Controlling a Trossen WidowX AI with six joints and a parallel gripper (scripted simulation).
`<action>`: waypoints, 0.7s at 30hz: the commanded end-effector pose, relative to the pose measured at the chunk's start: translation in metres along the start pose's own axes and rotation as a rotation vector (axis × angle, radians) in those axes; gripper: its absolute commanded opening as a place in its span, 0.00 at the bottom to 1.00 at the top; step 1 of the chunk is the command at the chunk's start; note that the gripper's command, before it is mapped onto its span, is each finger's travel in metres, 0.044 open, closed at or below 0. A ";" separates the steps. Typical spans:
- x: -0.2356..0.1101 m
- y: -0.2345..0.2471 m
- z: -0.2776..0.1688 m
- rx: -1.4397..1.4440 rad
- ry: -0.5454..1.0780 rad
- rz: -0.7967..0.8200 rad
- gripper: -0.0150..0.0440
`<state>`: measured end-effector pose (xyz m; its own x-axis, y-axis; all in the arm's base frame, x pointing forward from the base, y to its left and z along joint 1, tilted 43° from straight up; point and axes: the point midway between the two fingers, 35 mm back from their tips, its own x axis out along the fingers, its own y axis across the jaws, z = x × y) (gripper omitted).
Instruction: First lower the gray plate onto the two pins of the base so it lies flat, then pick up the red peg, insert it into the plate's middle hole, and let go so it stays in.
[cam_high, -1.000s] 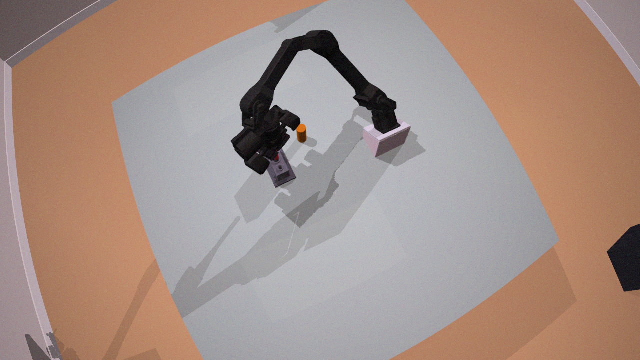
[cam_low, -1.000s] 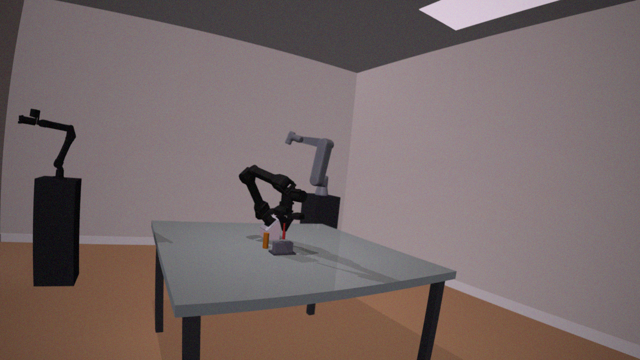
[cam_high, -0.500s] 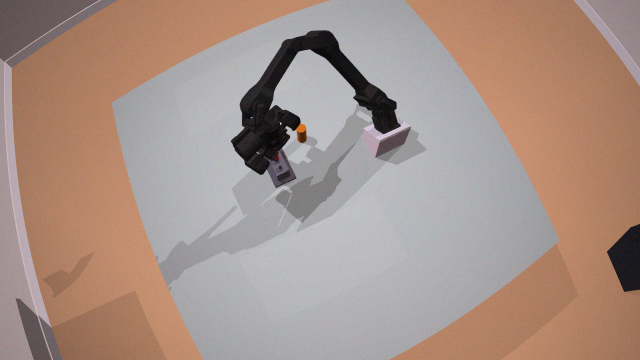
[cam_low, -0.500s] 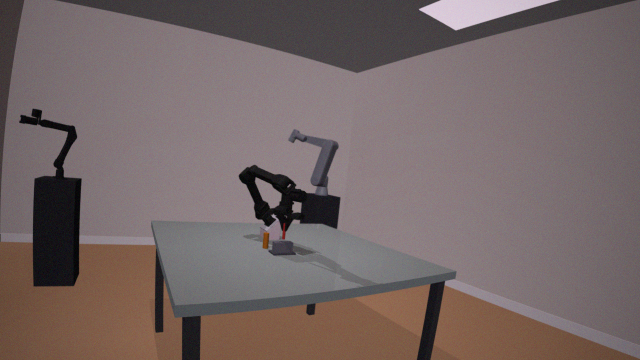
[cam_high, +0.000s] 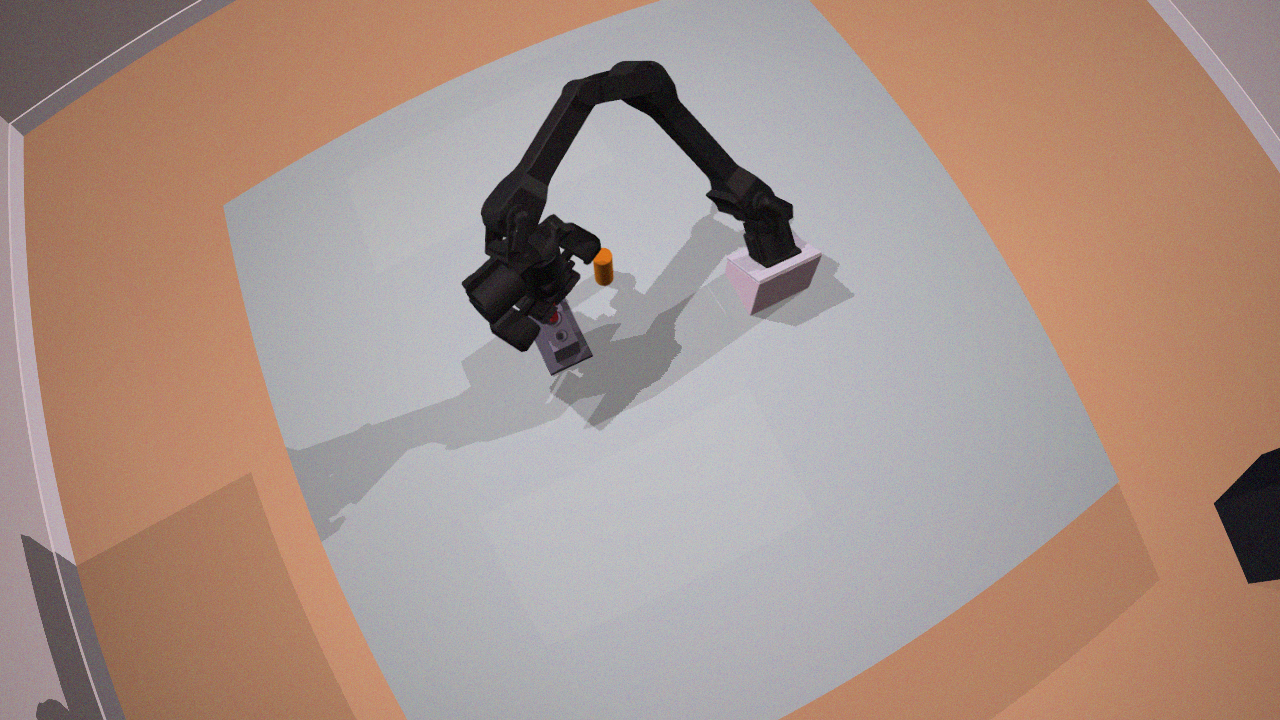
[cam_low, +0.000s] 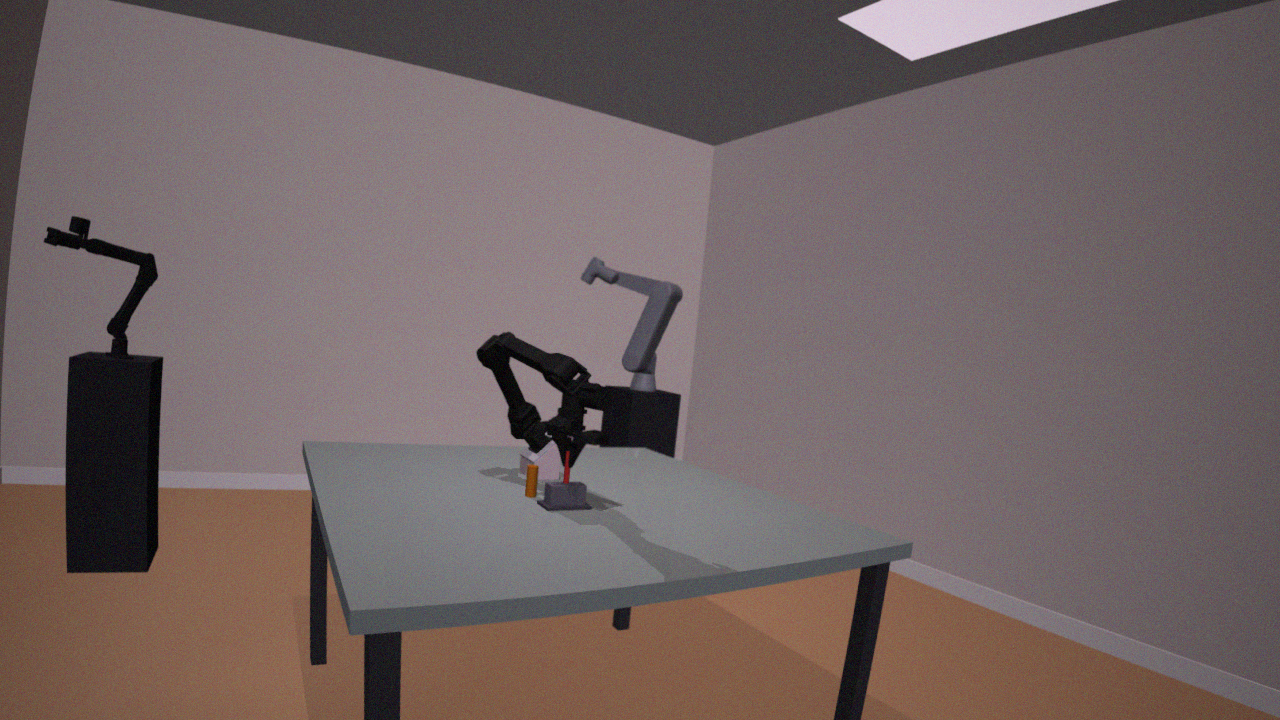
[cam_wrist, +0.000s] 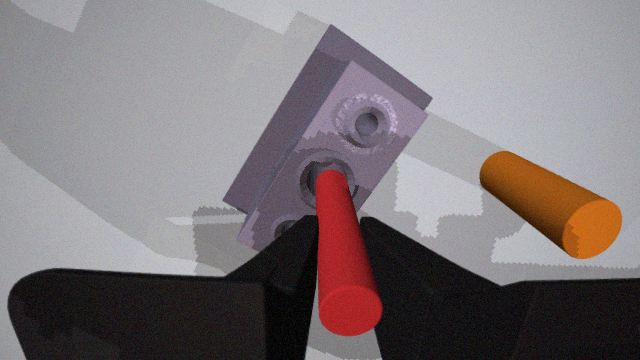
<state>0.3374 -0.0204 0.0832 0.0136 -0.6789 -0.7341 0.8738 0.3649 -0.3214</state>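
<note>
My gripper (cam_low: 569, 457) (cam_wrist: 338, 229) is shut on the red peg (cam_high: 553, 317) (cam_low: 566, 467) (cam_wrist: 345, 250), which is held about upright. The gray plate (cam_wrist: 350, 85) lies flat on the base (cam_low: 563, 506) (cam_wrist: 375, 68), with its middle hole under the peg. In the wrist view the peg's lower end overlaps that hole's opening; in the exterior view it meets the top of the gray block. Whether the tip is just inside the hole or just over it, I cannot tell. One end hole is in plain view, and the other is partly hidden behind a finger.
An orange cylinder (cam_high: 604, 268) (cam_low: 531, 480) (cam_wrist: 540, 195) stands upright beside the base, close to the gripper. The arm's pink mounting block (cam_high: 778, 284) is farther off on the table (cam_high: 662, 537) (cam_low: 501, 555). Two other arms stand on black pedestals beyond the table.
</note>
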 end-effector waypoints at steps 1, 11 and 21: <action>0.004 0.000 0.001 -0.005 -0.006 0.001 0.25; 0.002 0.000 0.000 0.000 0.000 -0.001 0.25; 0.005 0.001 0.000 0.000 0.000 -0.001 0.25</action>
<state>0.3376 -0.0232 0.0805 0.0110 -0.6796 -0.7335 0.8732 0.3640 -0.3241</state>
